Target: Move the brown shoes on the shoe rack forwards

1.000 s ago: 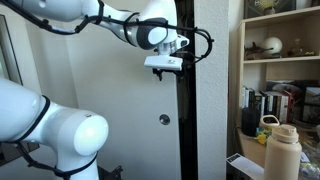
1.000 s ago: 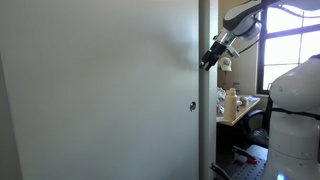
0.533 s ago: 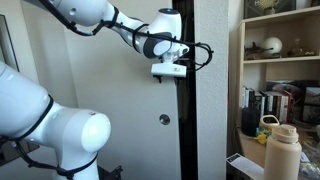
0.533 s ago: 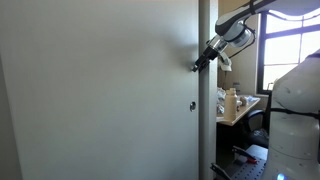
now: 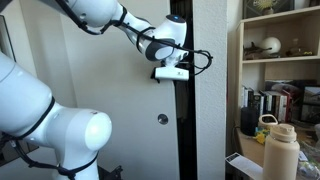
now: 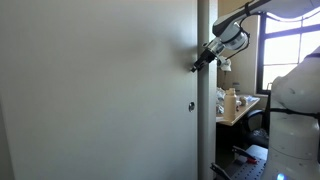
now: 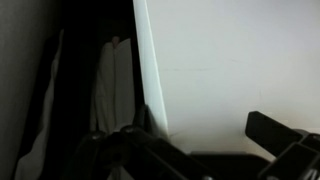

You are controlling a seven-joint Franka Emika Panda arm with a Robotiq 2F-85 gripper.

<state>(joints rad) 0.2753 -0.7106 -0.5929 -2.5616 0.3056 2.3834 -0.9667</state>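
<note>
A white robot arm (image 5: 95, 12) rises from bulky base joints (image 5: 60, 135) and reaches across at head height, with its wrist (image 5: 162, 38) bent downward. In an exterior view the pincer (image 5: 172, 72) hangs just under the wrist, angled sideways. In the wrist view its dark fingers (image 7: 275, 130) are blurred, and their spacing is unclear.

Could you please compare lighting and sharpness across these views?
Wrist view: dim and soft, the black gripper a mere silhouette; in an exterior view the bright window glares; in an exterior view the wooden bookshelf is evenly lit.
</note>
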